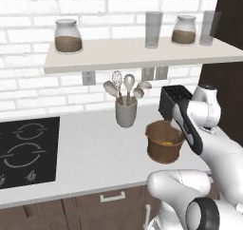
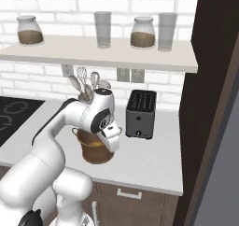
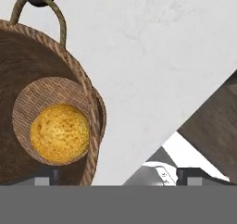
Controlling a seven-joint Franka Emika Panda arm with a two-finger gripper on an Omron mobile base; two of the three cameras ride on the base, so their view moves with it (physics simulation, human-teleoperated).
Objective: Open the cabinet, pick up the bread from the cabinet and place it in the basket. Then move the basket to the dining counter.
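With the bread [image 3: 59, 133] lying on the floor of the basket [image 3: 90, 121], at about eight o'clock in the hand view, the gripper [image 3: 118, 176] hangs above with fingers spread wide (nothing pinched), so a careless rim grab could tip the basket.

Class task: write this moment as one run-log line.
bread: in basket | gripper: open, above basket | basket: on counter | next: move basket

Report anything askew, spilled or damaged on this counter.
Nothing stands out. The bread lies on the floor of the upright basket, the toaster and utensil cup stand upright, and the counter shows no spill.
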